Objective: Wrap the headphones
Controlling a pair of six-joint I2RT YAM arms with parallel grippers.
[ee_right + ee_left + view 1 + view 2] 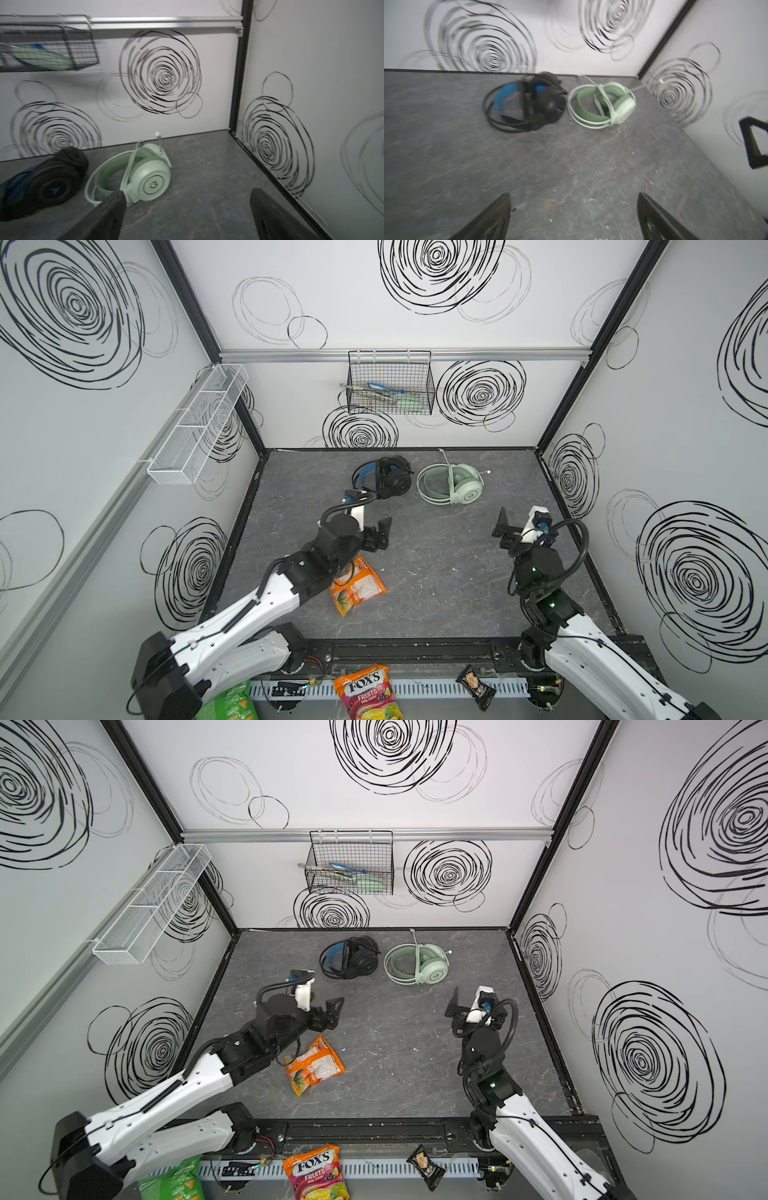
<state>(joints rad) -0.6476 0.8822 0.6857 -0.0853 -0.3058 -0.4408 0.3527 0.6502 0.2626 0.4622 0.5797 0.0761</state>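
The FOX'S FRUITS candy bag (368, 691) shows in both top views only. The left gripper (380, 534) and right gripper (503, 531) have their jaws spread and empty.

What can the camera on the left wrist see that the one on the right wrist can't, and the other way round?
Left wrist only: the whole black headset, blue band included, and the open left end effector. Right wrist only: the hanging wire basket, and the round logo on the ear cup of the green headset. Both: the two headsets lying side by side on the grey table.
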